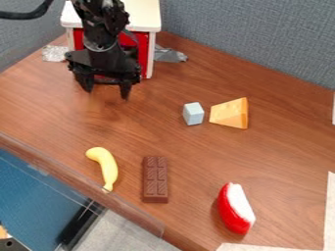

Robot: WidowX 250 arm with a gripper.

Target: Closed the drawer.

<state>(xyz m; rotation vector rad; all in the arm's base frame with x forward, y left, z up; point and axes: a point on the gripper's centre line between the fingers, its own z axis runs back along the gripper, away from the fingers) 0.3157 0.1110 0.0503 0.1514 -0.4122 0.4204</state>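
At the far side of the brown table (177, 147), the black gripper (107, 93) is hanging with its fingers (126, 90) spread wide apart, gripping nothing, wood showing between the tips. It is hanging in front of the red drawer (143, 51), which is sitting beneath the white top of a small cabinet (144, 14); I'm not managing to tell whether the two are touching. The arm is hiding the drawer's middle, leaving its exact closure uncertain. Crumpled silver tape (55, 53) is lying beside the cabinet, partly hidden; a black cable (25, 14) is running out of view at upper left. Gray partitions (255, 39) are rising behind. Wood is stretching from the gripper to the banana (106, 166), whose lower tip is lying close to the near edge, the chocolate bar (155, 179) just beside it. The gray block (193, 113) is standing near the cheese wedge (230, 113); the red-and-white piece (236, 208) is lying nearer the front, between bar and white paper (329, 211).
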